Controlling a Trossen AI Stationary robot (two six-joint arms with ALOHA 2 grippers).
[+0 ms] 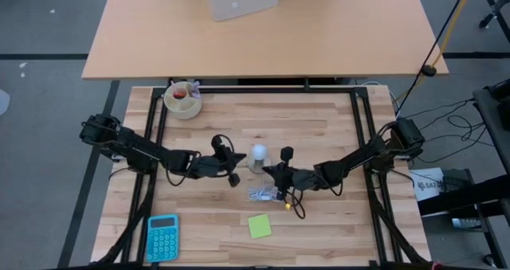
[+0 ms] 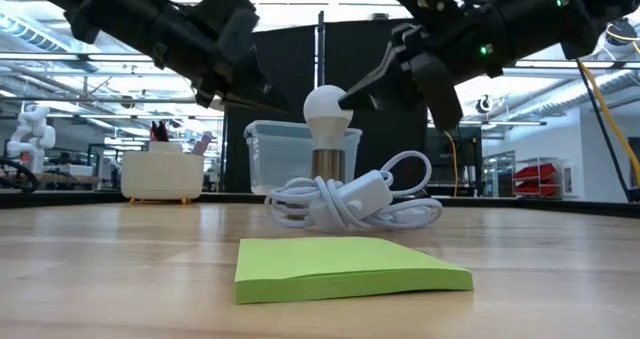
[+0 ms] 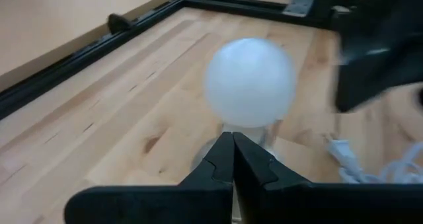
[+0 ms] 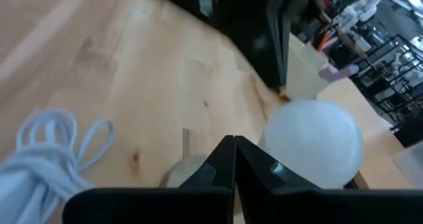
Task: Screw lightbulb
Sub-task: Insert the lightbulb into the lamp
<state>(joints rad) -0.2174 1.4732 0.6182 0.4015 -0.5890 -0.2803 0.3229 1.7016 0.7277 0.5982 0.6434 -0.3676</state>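
Note:
The white lightbulb [image 1: 257, 154] stands upright at the table's middle, globe up, its silvery base [image 2: 328, 165] down on a grey socket disc [image 3: 210, 152]. The coiled white cable [image 2: 352, 201] lies just in front of it. My left gripper [image 1: 233, 177] is shut and hangs to the bulb's left and a little nearer; its tips [image 3: 232, 139] point at the bulb's neck, apart from it. My right gripper [image 1: 268, 171] is shut and close on the bulb's right. My right gripper has its shut fingertips [image 2: 349, 100] just off the right side of the lightbulb's globe [image 2: 338, 107], coming in slanting down from the table's right. In its own wrist view the globe [image 4: 316, 151] sits right beside the tips. The bulb stands upright on its base.
A green sticky-note pad [image 1: 259, 225] and a blue calculator [image 1: 162, 236] lie near the front edge. A cream bowl [image 1: 183, 99] stands at the far left corner. A black frame [image 1: 263, 89] runs around the wooden table.

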